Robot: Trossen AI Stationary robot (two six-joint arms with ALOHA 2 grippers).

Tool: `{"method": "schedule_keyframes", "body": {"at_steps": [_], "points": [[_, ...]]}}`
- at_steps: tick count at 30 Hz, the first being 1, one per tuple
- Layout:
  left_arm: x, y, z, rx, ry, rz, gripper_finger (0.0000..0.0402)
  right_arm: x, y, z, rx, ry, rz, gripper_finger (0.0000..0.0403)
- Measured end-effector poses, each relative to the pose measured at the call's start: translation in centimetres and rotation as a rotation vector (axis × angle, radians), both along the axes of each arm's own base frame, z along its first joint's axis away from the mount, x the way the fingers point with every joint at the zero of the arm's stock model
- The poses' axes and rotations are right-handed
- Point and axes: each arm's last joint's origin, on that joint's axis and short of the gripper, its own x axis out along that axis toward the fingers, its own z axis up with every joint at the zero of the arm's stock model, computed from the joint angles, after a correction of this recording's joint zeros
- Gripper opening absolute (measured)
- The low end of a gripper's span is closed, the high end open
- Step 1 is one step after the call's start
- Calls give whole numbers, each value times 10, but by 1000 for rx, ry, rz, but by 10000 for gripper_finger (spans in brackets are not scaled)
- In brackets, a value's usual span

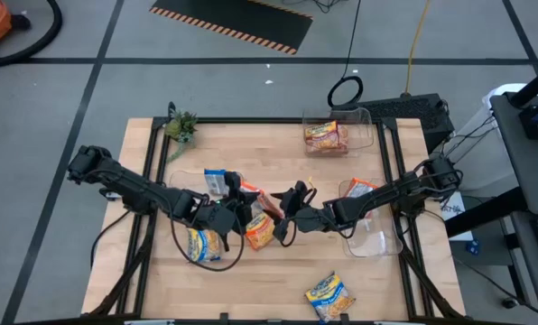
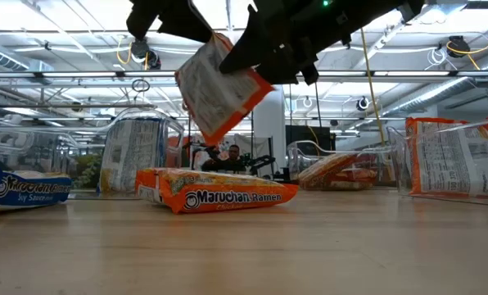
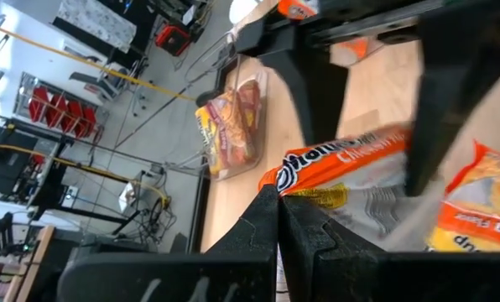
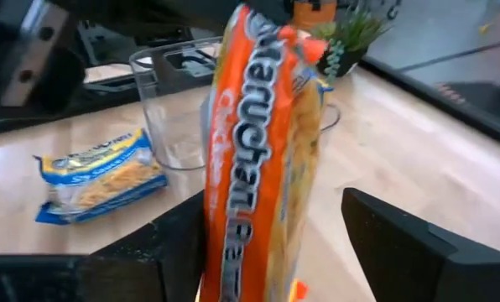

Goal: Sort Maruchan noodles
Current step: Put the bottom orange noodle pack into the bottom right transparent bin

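Observation:
An orange Maruchan packet (image 2: 219, 90) hangs in the air over the middle of the table, between both grippers. My left gripper (image 3: 281, 222) is shut on it. My right gripper (image 4: 283, 243) is open, one finger on each side of this packet (image 4: 263, 159); whether a finger touches it I cannot tell. A second orange packet (image 2: 219, 190) lies flat on the table below. A yellow packet (image 1: 203, 244) lies on the table near the left arm. A blue-and-yellow packet (image 1: 217, 181) lies behind it, and another yellow one (image 1: 330, 296) lies by the near edge. My left gripper pinches the orange packet by its upper edge (image 2: 214, 39) between the two shut fingers, coming from the table's left side. The packet is lifted clear and hangs tilted below the fingers, its lower corner (image 2: 211, 135) above the packet that lies on the table.
A clear bin at the far edge (image 1: 364, 122) holds packets (image 1: 327, 136). Another clear bin on the right (image 1: 377, 236) has an orange packet (image 1: 359, 188) at its far side. A small plant (image 1: 180, 125) stands at the far left corner. Bare wood lies along the near edge.

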Motion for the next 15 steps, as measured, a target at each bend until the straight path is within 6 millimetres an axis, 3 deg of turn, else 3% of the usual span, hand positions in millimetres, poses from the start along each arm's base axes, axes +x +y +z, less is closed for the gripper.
{"method": "schedule_keyframes", "body": {"at_steps": [15], "points": [[-6, -21, 2, -27, -34, -69, 3, 0, -2, -1, -139, 71, 39, 213]]}}
